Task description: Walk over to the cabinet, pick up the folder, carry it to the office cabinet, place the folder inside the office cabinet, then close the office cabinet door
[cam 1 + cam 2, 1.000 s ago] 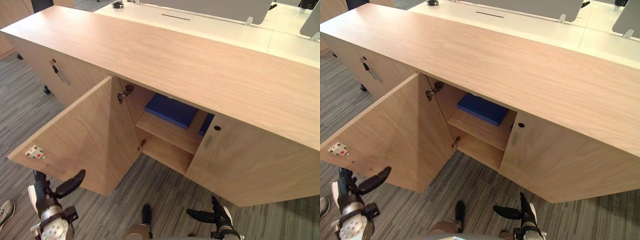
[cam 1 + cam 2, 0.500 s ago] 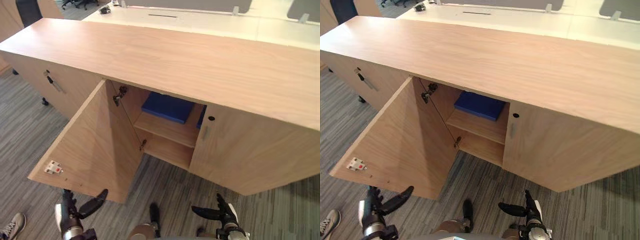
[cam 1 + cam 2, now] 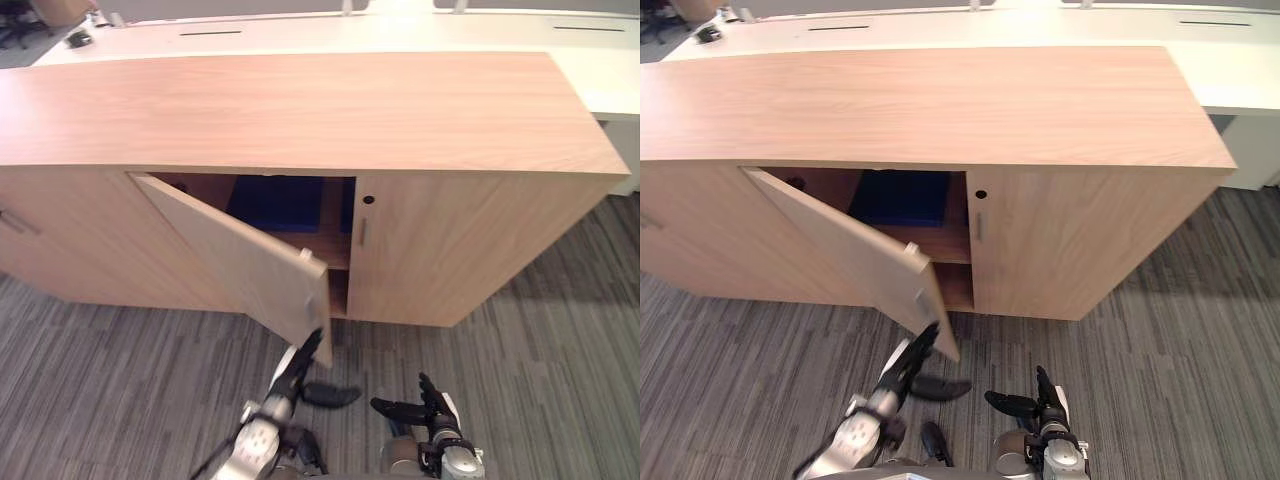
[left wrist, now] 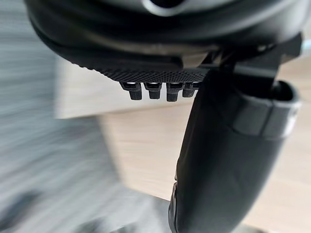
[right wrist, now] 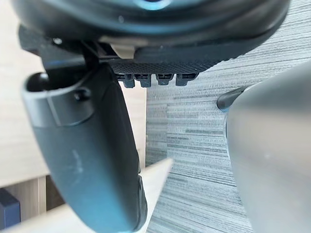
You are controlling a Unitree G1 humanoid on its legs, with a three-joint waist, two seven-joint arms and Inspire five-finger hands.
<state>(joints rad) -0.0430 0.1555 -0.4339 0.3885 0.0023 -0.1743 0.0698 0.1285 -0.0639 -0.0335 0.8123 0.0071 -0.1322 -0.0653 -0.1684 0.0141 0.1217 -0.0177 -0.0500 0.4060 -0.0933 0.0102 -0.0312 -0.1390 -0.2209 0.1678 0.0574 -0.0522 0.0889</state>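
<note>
The blue folder (image 3: 283, 200) lies flat on the upper shelf inside the wooden office cabinet (image 3: 300, 105). The cabinet's left door (image 3: 245, 258) stands at an angle, roughly half open. My left hand (image 3: 301, 363) is just below the door's free lower corner, fingers straight and reaching up to its edge; its wrist view has the wood panel (image 4: 146, 141) close past the thumb. My right hand (image 3: 418, 408) hangs low over the carpet in front of the shut right door (image 3: 450, 240), fingers spread and holding nothing.
Grey striped carpet (image 3: 560, 340) spreads in front of the cabinet. White desks (image 3: 600, 60) stand behind it, with a small dark object (image 3: 78, 38) at the far left. The cabinet continues to the left as closed wooden fronts (image 3: 50, 240).
The left door has swung from wide open to about half open, with my left hand following it rightward. The camera has shifted, so the cabinet now shows front-on.
</note>
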